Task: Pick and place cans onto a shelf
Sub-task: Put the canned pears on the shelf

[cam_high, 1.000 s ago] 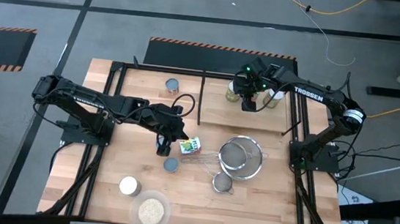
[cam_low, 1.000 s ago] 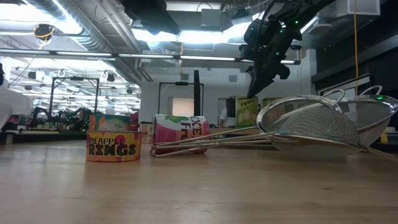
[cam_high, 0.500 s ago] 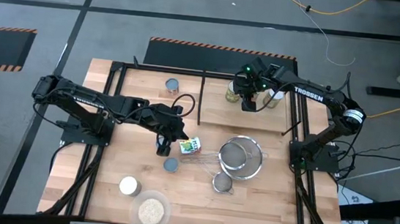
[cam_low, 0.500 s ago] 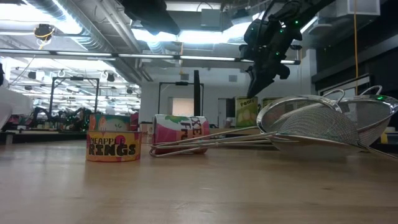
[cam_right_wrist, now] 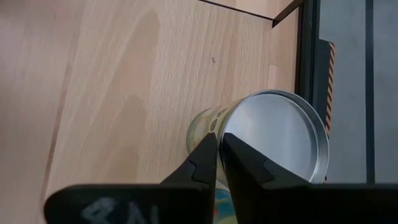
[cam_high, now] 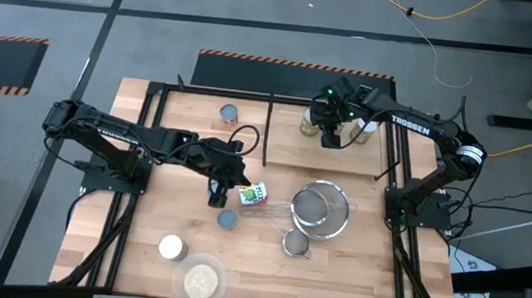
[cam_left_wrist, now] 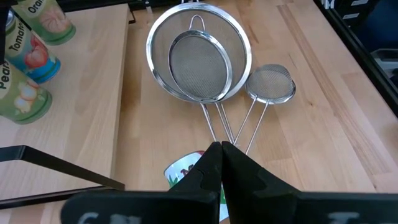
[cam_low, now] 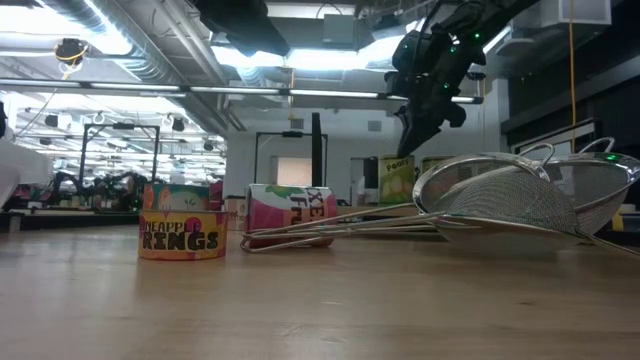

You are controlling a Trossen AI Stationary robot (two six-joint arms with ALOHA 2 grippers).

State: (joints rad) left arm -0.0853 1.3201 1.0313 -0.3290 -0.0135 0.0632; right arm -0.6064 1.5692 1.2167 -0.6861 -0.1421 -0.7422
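Observation:
The shelf [cam_high: 286, 149] lies at the table's far side. Three cans [cam_high: 309, 124] [cam_high: 367, 127] stand on it and one can [cam_high: 229, 115] on the table left of it. My right gripper [cam_high: 331, 136] hovers shut and empty near the shelf's cans; in its wrist view a silver-topped can [cam_right_wrist: 273, 134] stands just past the fingertips [cam_right_wrist: 219, 149]. My left gripper [cam_high: 215, 195] is shut and empty, held above the table just left of the green-red-white can [cam_high: 254, 195], which lies on its side [cam_left_wrist: 185, 169]. A short can [cam_high: 228, 220] and a cream-topped can [cam_high: 171, 248] stand nearer.
Two nested mesh strainers [cam_high: 320, 209] and a small one [cam_high: 296, 242] lie right of the lying can, their handles reaching toward it. A clear dish of grains [cam_high: 200, 281] sits at the near edge. Black rails [cam_high: 268, 130] edge the shelf.

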